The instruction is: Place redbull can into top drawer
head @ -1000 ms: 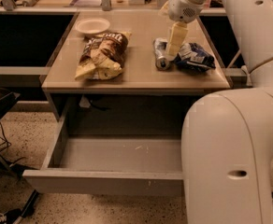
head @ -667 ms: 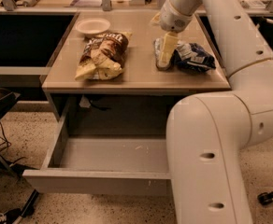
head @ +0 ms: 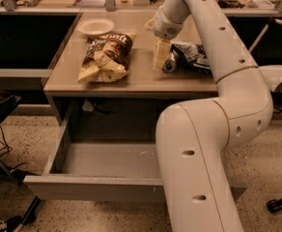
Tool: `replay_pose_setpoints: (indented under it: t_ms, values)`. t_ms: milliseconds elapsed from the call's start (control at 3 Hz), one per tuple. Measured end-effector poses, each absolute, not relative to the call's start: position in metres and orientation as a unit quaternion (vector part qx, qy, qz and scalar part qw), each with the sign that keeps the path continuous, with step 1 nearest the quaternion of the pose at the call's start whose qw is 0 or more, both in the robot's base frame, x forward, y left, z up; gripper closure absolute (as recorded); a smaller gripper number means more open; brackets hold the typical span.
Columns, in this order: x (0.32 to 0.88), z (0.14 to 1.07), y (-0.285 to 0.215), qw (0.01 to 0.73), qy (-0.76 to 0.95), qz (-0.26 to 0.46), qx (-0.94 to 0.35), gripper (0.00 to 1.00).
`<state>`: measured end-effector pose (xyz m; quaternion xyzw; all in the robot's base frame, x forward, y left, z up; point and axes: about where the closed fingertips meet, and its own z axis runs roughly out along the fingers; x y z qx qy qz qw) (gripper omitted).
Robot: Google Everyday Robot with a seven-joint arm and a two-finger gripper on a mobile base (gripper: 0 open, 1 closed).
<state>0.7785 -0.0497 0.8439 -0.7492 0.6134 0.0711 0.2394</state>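
The redbull can (head: 170,64) lies on its side on the wooden table (head: 131,81), against a blue-and-white chip bag (head: 193,56). My gripper (head: 161,58) points down at the table, right at the can's left side and touching or nearly touching it. The top drawer (head: 90,186) is pulled open below the table, and its grey inside (head: 107,161) holds nothing. My arm's white lower links (head: 199,149) hide the drawer's right part.
A brown chip bag (head: 106,57) lies at the table's left middle. A white bowl (head: 96,26) stands at the back left. A counter with glass panels runs behind the table. Cables and a dark object lie on the floor at the left.
My gripper has moved left and down, from above the blue-and-white bag to the can's left side. The arm's big links have swung left, hiding more of the drawer.
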Motion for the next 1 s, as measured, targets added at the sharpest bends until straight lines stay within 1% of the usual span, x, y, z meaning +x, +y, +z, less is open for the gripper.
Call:
replay_pose_setpoints:
  t_ms: [333,1000]
  values:
    - [0.785,0.843,-0.055,0.253,0.622,0.068,-0.738,0.0]
    - [0.772,0.851,-0.113,0.255,0.653,0.062,-0.71,0.0]
